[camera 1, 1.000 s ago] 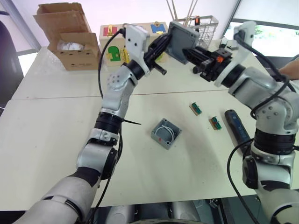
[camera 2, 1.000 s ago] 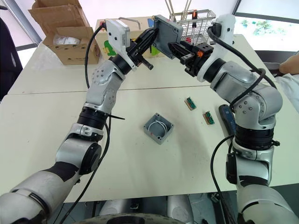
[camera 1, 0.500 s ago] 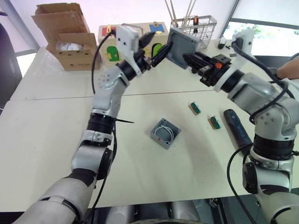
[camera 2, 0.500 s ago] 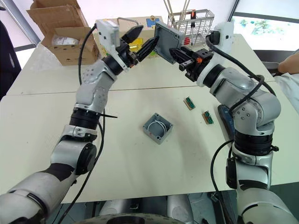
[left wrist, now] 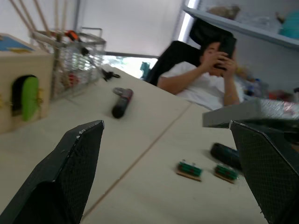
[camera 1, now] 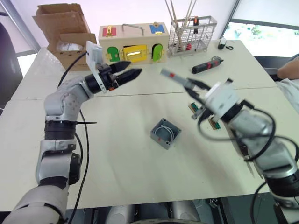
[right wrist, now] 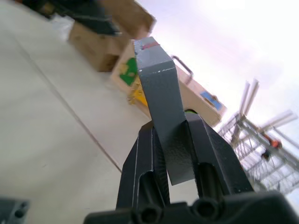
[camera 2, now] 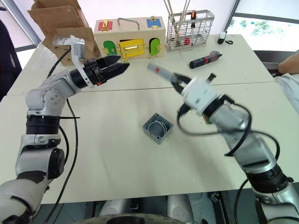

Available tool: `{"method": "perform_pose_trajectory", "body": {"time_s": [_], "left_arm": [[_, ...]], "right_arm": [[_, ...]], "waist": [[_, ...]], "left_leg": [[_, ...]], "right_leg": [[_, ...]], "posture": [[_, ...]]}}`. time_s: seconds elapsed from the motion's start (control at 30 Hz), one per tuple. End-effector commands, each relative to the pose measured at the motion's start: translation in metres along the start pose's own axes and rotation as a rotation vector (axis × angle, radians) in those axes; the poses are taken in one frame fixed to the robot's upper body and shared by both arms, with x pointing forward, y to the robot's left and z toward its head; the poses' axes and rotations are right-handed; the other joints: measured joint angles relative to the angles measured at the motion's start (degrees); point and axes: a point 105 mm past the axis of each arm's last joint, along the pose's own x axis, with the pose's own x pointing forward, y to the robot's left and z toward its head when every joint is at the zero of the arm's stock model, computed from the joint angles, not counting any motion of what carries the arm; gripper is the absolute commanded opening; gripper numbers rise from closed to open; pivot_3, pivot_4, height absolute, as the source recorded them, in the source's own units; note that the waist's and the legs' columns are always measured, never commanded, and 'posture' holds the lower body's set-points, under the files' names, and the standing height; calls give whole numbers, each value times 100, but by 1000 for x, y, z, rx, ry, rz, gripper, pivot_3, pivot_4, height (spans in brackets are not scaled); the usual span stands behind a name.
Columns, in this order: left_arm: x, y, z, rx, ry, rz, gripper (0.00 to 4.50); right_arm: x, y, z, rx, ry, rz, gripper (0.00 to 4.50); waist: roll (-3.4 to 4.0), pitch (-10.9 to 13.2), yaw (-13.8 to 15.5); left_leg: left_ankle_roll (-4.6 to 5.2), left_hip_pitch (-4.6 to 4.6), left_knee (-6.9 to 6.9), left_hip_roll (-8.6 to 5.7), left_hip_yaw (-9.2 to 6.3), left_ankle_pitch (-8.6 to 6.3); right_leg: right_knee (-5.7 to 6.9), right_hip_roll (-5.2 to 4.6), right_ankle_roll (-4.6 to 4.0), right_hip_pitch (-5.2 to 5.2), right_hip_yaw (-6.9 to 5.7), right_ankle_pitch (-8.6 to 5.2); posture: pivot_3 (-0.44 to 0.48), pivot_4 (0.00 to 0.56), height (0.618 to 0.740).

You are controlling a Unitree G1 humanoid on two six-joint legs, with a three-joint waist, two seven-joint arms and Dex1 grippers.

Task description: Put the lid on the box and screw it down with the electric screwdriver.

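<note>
The grey lid (camera 1: 174,76) hangs edge-on above the table's middle, with my right gripper (right wrist: 170,123) shut on its lower part. A red mark shows near its free end (right wrist: 149,45). The open grey box (camera 1: 165,133), white wires inside, sits on the table below and in front of the lid. My left gripper (camera 1: 132,73) stands open and empty, off to the lid's left and well apart from it. Its wrist view shows the lid (left wrist: 247,112) beyond the wide-spread fingers (left wrist: 74,168). The dark electric screwdriver (left wrist: 224,154) lies on the table past the lid; my right arm mostly hides it in the eye views.
A red-and-black screwdriver (camera 1: 208,65) lies at the back right. Behind it stand a wire basket (camera 1: 192,29), a wooden box with coloured doors (camera 1: 133,42) and a cardboard box (camera 1: 70,39). Two small green boards (left wrist: 189,169) lie right of the grey box. A person (left wrist: 205,70) sits at the table's right.
My left gripper opened, let go of the lid and drew back to the left. My right gripper carried the lid lower and nearer, now over the table's middle.
</note>
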Motion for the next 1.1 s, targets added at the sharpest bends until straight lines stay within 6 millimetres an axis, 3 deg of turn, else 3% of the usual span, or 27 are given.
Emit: {"method": "perform_pose_trajectory", "body": {"time_s": [0.03, 0.27, 0.57, 1.1], "left_arm": [[-2, -24, -5, -6, 58, -128, 4430], [7, -49, -33, -22, 125, -228, 4430], [29, -63, -49, -23, 146, -289, 4430], [37, -68, -81, 4, 245, -365, 4430]], "right_arm": [[-11, 28, 9, -269, -56, 26, 148], [-26, 69, 10, -329, -50, 57, 148], [-26, 86, 4, -353, -16, 85, 148], [-40, 102, -3, -357, -4, 122, 148]], "waist": [[0, 0, 8], [0, 0, 26], [0, 0, 32], [0, 0, 44]], "left_leg": [[0, 2, 0, -1, 0, 0], [-7, 7, 2, 4, 3, 4], [-8, 8, 3, 4, 0, 5], [-8, 9, 1, 4, -1, 5]], "right_leg": [[1, 0, 0, 1, 1, 0], [-6, 1, 0, 13, 3, 0], [-7, 4, -1, 16, 5, 0], [-8, 5, -1, 20, 5, -1]], "posture": [[0, 150, 737], [0, 150, 737], [0, 150, 737], [0, 150, 737]]}}
